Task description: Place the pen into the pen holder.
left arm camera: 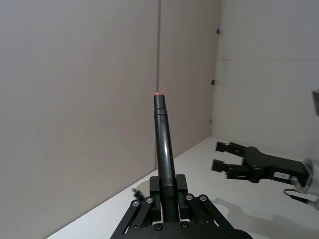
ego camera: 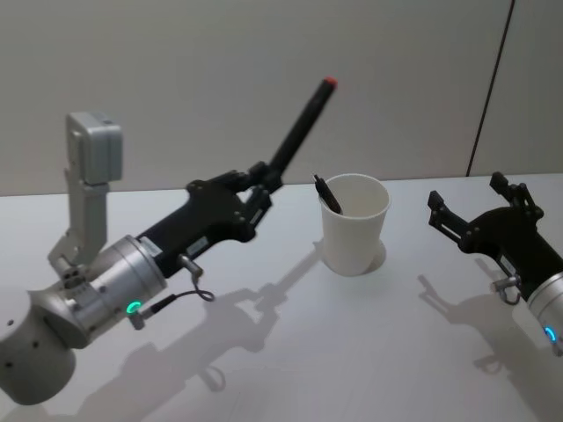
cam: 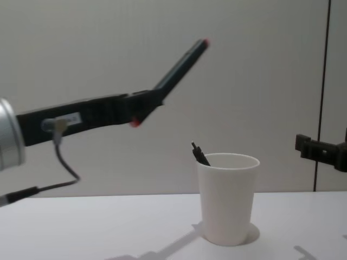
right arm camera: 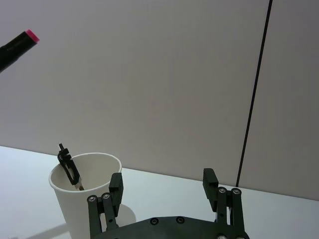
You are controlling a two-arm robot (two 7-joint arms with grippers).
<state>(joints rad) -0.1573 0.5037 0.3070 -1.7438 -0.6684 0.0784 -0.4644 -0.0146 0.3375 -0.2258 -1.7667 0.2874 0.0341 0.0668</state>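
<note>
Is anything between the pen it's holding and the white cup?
Nothing visible. The left gripper holds the pen up in open air left of the pen holder; the right gripper sits open to its right. A second black pen leans at the rim, leaving most of the mouth free.

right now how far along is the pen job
Done: one black pen leans in the pen holder. In hand: the left end effector grips a red-tipped pen, raised left of it. Left: lowering it in. The right end effector sits open at right.

Two pens, the red-tipped pen (ego camera: 299,132) at left and the black pen (ego camera: 327,193) right of it; one pen holder (ego camera: 354,237)
</note>
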